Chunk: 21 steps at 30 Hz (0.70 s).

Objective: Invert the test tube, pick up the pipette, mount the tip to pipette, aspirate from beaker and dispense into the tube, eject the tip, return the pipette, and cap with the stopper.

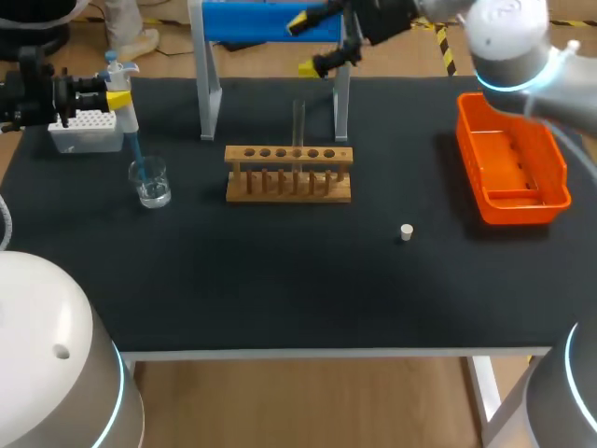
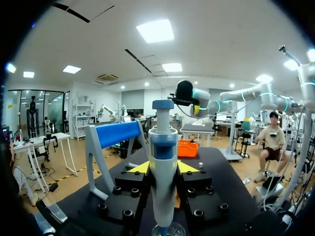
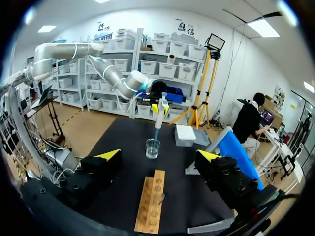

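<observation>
Surface: a black surface (image 1: 280,280) carries all the equipment, with the two arms coming in from either side.
Left hand: the left hand (image 2: 162,168) is closed on the pipette (image 2: 163,142), one yellow-tipped finger on each side of the body, holding it upright so the tip points straight down.
Pipette tip: the thin blue tip (image 1: 136,149) is mounted and reaches down into the mouth of the beaker (image 1: 150,182); whether it touches the liquid cannot be seen.
Step in hand: this looks like the draw from the beaker, with dispensing, ejecting, returning and capping yet to come.
Test tube: the clear test tube (image 1: 298,121) stands upright in the wooden rack (image 1: 289,175) at mid-surface, well apart from the beaker, ready to be filled.
Right hand: the right hand (image 1: 305,45) hangs wide open and empty, high over the rack and beside the blue-topped stand (image 1: 252,21), probably kept out of the way.
Tip box: the white tip box (image 1: 84,126) sits just behind the beaker, under the left hand.
Stopper: the small white stopper (image 1: 406,231) lies alone on the surface, between the rack and the orange bin (image 1: 560,177).
</observation>
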Tool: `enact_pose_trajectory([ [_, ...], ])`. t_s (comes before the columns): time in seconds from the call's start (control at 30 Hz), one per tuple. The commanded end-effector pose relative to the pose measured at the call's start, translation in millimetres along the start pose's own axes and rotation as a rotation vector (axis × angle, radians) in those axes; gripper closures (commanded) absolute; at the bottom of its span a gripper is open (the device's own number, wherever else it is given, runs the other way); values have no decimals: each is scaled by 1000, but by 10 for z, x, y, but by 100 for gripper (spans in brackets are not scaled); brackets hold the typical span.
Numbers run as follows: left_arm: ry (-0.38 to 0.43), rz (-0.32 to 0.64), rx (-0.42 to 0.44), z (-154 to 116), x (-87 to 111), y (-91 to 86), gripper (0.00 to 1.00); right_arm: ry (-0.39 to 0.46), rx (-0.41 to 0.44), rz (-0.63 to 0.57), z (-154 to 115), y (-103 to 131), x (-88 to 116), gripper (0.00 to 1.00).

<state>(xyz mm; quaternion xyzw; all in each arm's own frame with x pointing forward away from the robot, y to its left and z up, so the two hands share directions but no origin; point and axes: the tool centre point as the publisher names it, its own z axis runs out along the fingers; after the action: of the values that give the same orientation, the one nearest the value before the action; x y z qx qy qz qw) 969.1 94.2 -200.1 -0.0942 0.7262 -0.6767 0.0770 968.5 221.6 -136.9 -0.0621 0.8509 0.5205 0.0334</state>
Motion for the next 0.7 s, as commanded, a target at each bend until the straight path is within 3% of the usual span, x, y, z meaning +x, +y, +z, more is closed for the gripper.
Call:
enact_pose_trajectory([
  [0.03,-1,0,-1,0,6,-6,100,-11,-6,8,-133,-218,127,0],
  [0.37,-1,0,-1,0,6,-6,100,-24,3,39,-26,-564,161,0],
  [0.7,-1,0,-1,0,6,-6,100,-41,-4,43,-11,-636,122,0],
])
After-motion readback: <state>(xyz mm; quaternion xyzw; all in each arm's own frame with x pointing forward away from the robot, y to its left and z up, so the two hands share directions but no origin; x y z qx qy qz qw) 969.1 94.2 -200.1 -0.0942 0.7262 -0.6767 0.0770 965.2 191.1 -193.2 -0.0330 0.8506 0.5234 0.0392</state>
